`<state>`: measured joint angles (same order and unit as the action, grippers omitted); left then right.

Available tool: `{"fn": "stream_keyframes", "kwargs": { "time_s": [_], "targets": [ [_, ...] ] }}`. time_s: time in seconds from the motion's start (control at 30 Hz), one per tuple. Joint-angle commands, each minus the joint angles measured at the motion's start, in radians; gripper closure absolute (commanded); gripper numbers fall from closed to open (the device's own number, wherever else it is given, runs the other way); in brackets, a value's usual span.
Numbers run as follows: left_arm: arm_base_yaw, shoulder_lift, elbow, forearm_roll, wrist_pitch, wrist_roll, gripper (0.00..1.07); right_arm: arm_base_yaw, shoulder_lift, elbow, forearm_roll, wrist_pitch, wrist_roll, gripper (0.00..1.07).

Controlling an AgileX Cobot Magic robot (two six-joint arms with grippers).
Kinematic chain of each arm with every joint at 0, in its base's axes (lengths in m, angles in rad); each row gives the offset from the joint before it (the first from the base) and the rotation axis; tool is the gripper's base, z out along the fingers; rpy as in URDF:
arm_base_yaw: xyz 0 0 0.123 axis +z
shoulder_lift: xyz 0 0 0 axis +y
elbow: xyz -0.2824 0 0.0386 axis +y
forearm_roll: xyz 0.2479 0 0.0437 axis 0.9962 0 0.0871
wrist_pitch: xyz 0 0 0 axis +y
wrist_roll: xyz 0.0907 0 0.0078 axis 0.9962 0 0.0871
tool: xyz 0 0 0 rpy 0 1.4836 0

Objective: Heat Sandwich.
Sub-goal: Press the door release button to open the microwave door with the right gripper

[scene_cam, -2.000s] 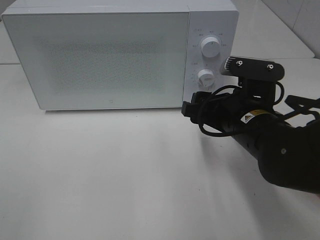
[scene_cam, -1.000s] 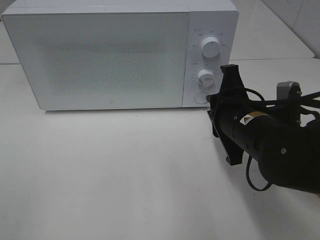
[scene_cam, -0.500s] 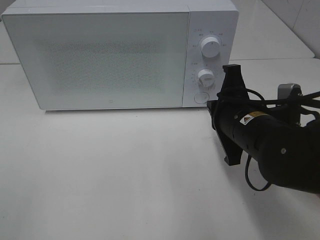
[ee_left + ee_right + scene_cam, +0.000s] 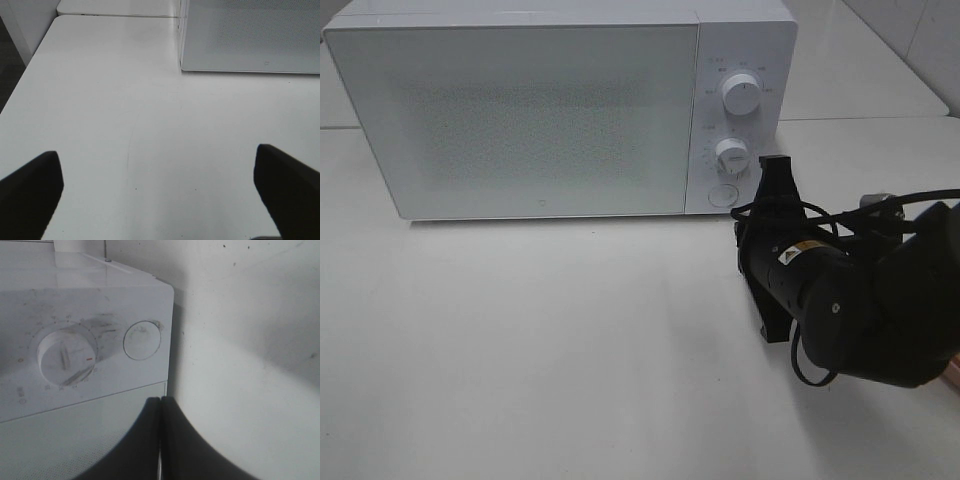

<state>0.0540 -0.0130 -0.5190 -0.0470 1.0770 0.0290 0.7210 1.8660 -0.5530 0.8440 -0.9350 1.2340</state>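
The sandwich is out of view in every frame. The white microwave (image 4: 520, 110) stands at the back of the table with its door shut. My right gripper (image 4: 741, 224) is shut and empty, rolled on its side, a little in front of the control panel's lower right corner. In the right wrist view its fingers (image 4: 150, 440) are pressed together, pointing at the round button (image 4: 142, 340) beside the lower knob (image 4: 65, 357). My left gripper (image 4: 156, 151) is open and empty over bare table, with the microwave's front corner (image 4: 250, 35) ahead of it.
The panel carries an upper knob (image 4: 739, 95), a lower knob (image 4: 730, 153) and a round button (image 4: 722, 195). The white table (image 4: 540, 340) spreads in front of the microwave. A tiled wall edge shows at the back right.
My right gripper rolled onto its side and moved down close to the panel's round button. The microwave door has stayed shut.
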Motion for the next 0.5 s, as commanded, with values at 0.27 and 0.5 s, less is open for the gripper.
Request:
{"fn": "stream_keyframes", "kwargs": {
  "time_s": [0.27,0.5],
  "targets": [
    [-0.004,-0.015,0.003,-0.009,-0.003,-0.005,0.1,-0.092,0.079,-0.107,-0.097,0.011,0.019,1.07],
    [-0.004,-0.015,0.003,-0.009,-0.003,-0.005,0.1,-0.131,0.131,-0.163,-0.128,0.017,0.027,1.07]
  ]
}}
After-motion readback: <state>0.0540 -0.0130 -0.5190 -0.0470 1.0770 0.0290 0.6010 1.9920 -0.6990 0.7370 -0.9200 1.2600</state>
